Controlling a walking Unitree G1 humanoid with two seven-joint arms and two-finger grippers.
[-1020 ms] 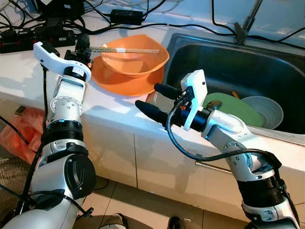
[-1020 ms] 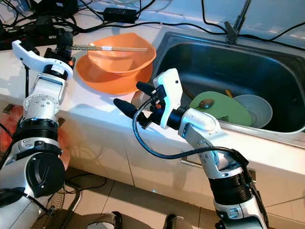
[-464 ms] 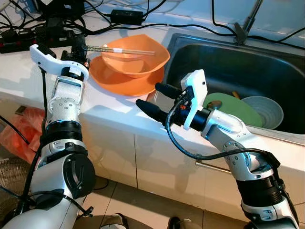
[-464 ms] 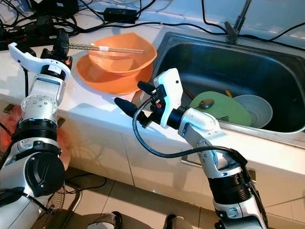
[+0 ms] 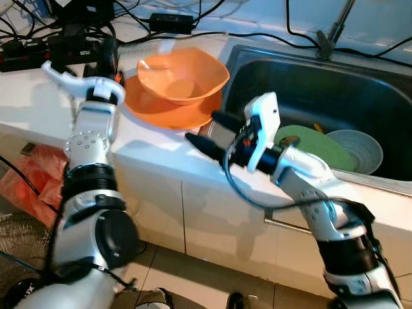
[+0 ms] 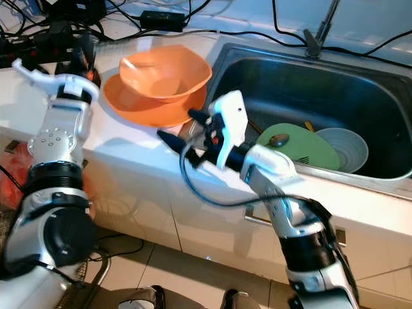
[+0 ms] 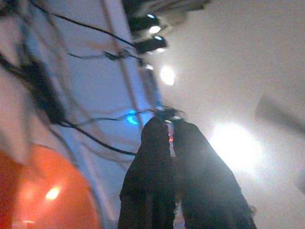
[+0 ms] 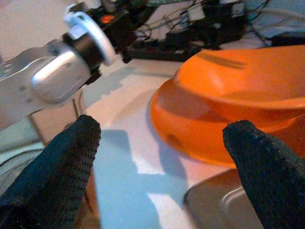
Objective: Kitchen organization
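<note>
Your left gripper, fingers pinched together, sits raised beside the orange bowl; your right gripper gapes wide, empty.

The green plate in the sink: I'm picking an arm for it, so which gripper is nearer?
Right. The right gripper hovers over the counter edge beside the sink, near the green plate; the left gripper is to the left of the orange bowl.

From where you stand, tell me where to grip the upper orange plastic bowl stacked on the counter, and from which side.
Grip the upper orange plastic bowl by its thin rim on the sink-facing side, probably coming in from the right, where the open right gripper hovers nearby. One jaw goes inside, one outside. It sits tilted in the wider orange bowl beneath, so the raised rim is exposed and easy to pinch.
</note>
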